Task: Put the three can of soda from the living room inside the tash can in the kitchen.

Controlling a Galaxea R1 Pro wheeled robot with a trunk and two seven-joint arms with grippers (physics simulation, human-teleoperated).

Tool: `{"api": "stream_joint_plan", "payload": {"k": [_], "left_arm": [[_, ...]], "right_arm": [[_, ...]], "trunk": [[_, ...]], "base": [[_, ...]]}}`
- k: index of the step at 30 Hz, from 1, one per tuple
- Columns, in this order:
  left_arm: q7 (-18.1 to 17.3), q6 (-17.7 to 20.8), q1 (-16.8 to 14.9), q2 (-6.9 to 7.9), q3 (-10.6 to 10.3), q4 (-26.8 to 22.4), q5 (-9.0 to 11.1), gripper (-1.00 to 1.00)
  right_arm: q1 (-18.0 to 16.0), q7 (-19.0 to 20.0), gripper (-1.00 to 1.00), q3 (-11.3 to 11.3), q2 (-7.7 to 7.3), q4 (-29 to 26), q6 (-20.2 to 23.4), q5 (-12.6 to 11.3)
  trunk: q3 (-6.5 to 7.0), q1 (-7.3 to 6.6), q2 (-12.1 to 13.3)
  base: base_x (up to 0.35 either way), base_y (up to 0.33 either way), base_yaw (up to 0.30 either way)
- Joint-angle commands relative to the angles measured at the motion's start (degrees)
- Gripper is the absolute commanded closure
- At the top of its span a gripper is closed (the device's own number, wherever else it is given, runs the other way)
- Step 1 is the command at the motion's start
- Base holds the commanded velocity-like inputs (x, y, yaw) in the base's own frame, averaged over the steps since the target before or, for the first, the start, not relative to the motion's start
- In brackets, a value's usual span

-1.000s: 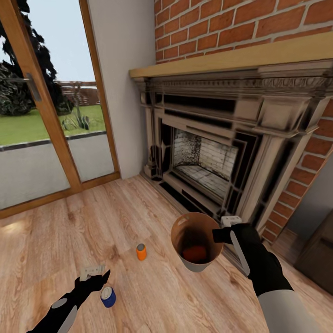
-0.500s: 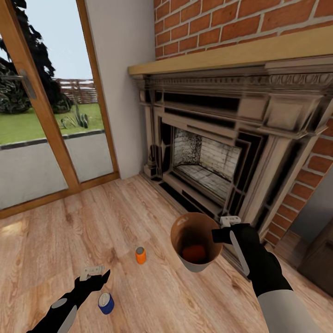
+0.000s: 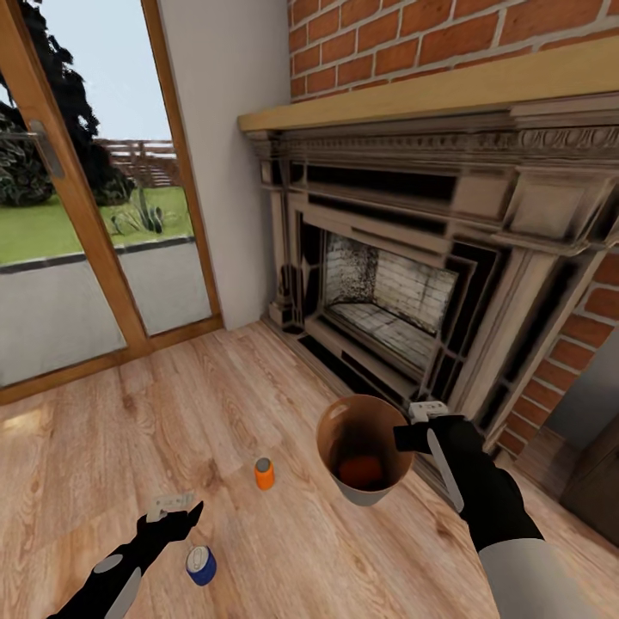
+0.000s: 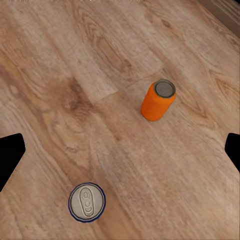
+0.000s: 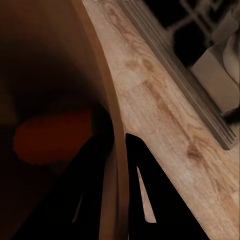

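Right fingers [image 5: 117, 165] pinch the trash can [image 3: 365, 497] rim; left fingers [image 3: 174, 509] spread wide, empty.

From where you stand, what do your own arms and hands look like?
Both arms are glossy black near the wrists, with pale grey panels set into them. The right arm widens into a grey-white sleeve-like section. The left hand and right hand each carry a small pale block, with dark, tapering fingers.
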Motion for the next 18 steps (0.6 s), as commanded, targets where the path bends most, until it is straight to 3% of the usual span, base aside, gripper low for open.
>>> {"api": "stream_joint_plan", "payload": {"k": [1,18], "left_arm": [[0.00,-0.01,0.00,0.01,0.00,0.00,0.00,-1.00],[0.00,-0.01,0.00,0.02,0.00,-0.01,0.00,-1.00]], "right_arm": [[-0.02,0.20,1.00,-0.01,0.01,-0.02,-0.03,-0.67],[0.02,0.20,1.00,-0.01,0.01,-0.03,0.00,-0.67]], "trunk": [[-0.01,0.00,0.00],[-0.82,0.00,0.00]], "base": [[0.060,0.061,0.000],[0.008,0.008,0.000]]}}
